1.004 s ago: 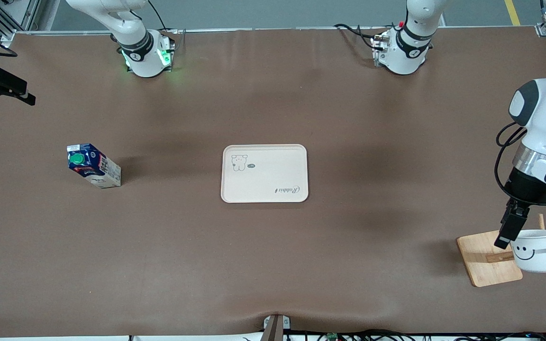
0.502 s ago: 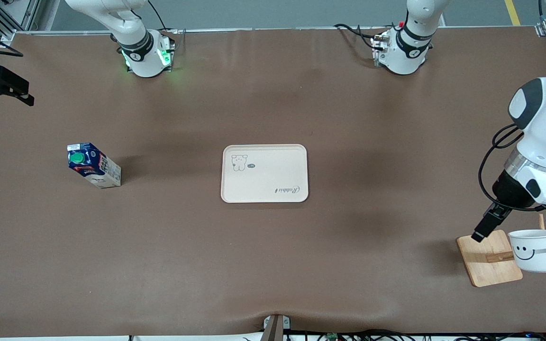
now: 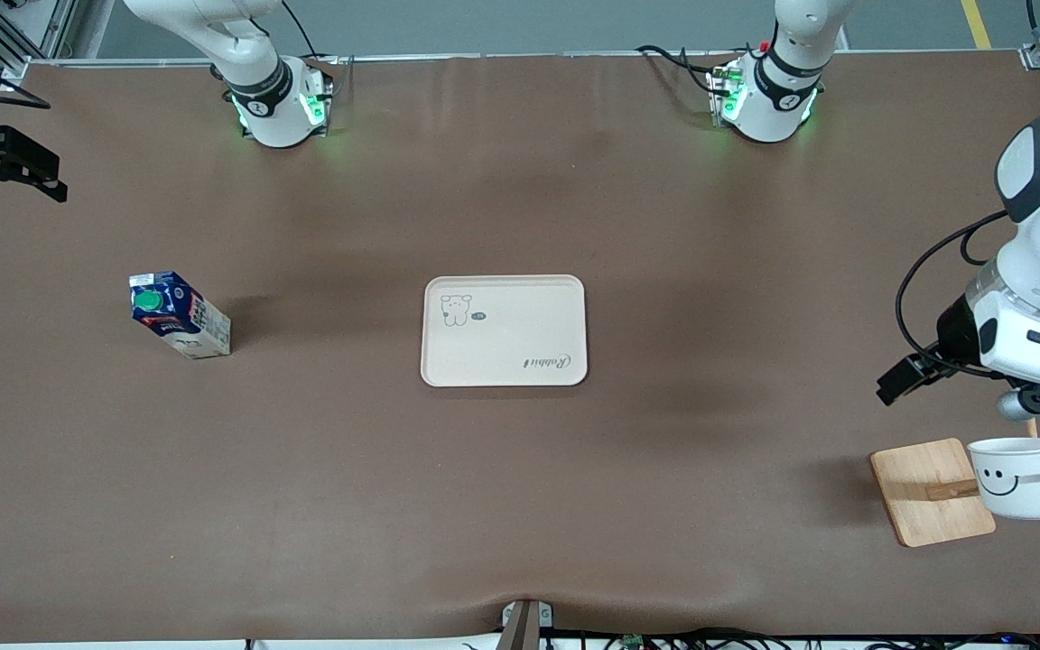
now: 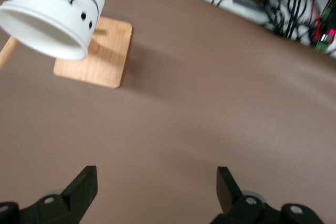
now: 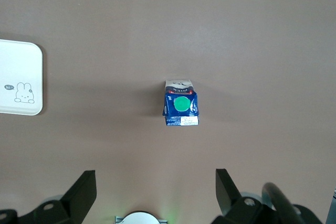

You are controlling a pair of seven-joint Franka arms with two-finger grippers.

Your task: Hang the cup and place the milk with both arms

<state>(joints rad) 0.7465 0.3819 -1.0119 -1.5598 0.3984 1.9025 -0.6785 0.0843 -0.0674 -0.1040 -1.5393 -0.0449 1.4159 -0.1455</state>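
Note:
The white cup with the smiley face hangs on a peg of the wooden rack at the left arm's end of the table; it also shows in the left wrist view. My left gripper is open and empty in the air, apart from the cup, over bare table. The milk stands upright at the right arm's end. My right gripper is open and empty, high over the table between the milk and its arm's base.
A cream tray with a rabbit print lies in the middle of the table, also in the right wrist view. The rack's square base lies flat. Cables run along the table's edge nearest the front camera.
My left gripper has drawn away from the cup toward the bases. The cup stays on the rack. The right arm has barely moved.

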